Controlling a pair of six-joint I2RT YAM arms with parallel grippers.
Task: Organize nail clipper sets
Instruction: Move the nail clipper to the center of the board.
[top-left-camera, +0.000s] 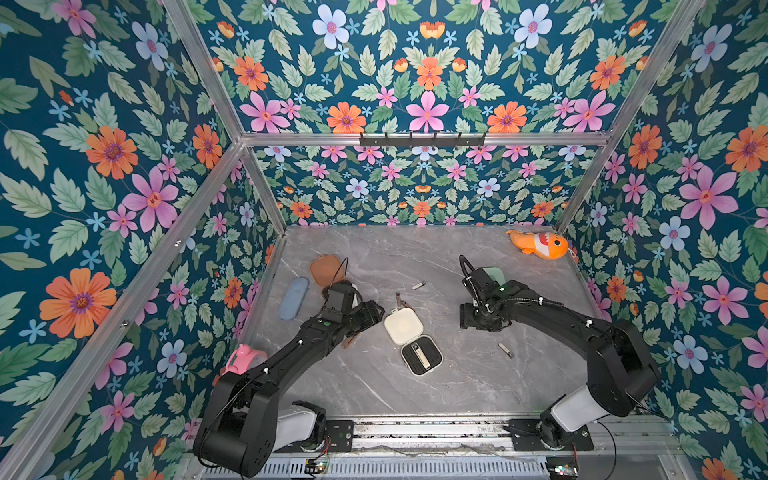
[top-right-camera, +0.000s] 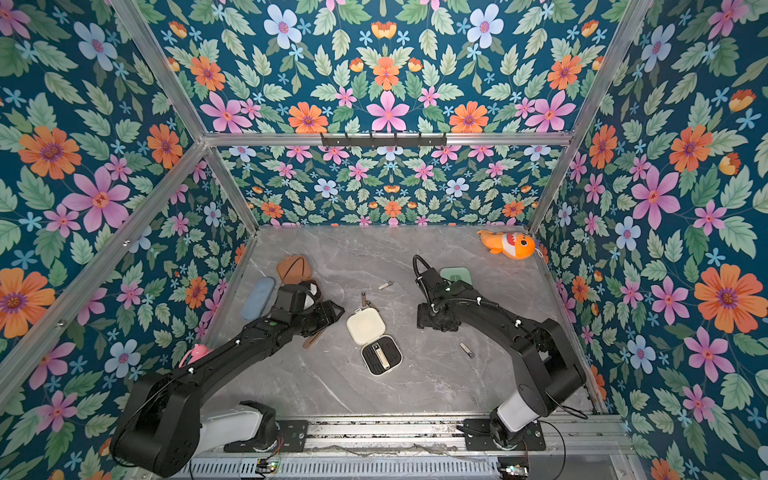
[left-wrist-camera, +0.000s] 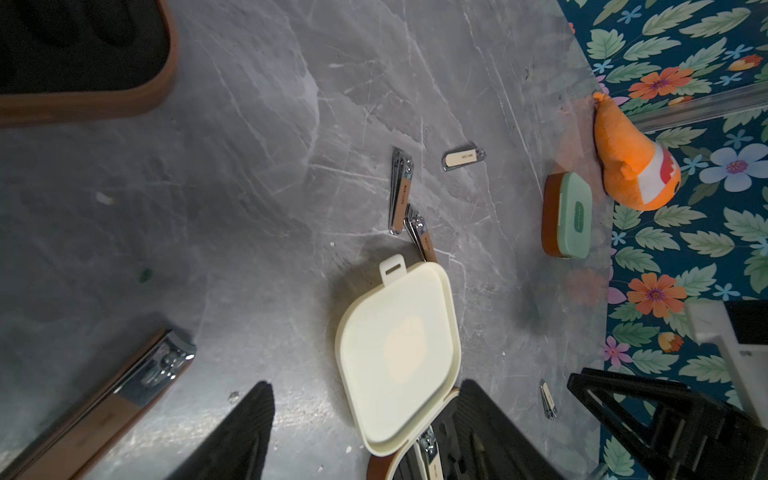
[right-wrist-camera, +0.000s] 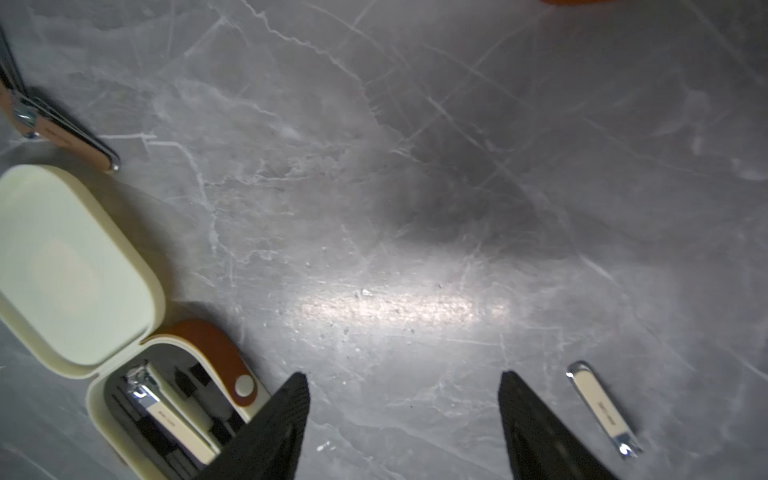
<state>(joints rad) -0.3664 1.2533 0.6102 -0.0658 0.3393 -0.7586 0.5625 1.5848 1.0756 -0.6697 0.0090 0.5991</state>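
Right gripper (right-wrist-camera: 405, 386) wide and empty, loose clipper (right-wrist-camera: 602, 409) just outside one finger; left gripper (left-wrist-camera: 366, 384) also wide by open cream case (top-left-camera: 411, 338) between the arms; risk: a finger nudges lid (left-wrist-camera: 399, 345), case slides or shuts.

Two big arms, the left arm (top-left-camera: 291, 353) and the right arm (top-left-camera: 582, 328). Look black nearly all over. Bulge fat and round at the joints, like elbows. Turn white and smooth on the bottom part (top-left-camera: 296, 423) near each base. Carry a tiny green light (top-left-camera: 327, 323) each. Show little white dots (top-left-camera: 589, 322) along the sides. Wear a bumpy black cable (top-left-camera: 519, 300) and a thin black loop (top-left-camera: 461, 262) on the right one. Sit on flat black plates (top-left-camera: 523, 434). End in black pointy fingers (right-wrist-camera: 282, 424), shaped like wedges.
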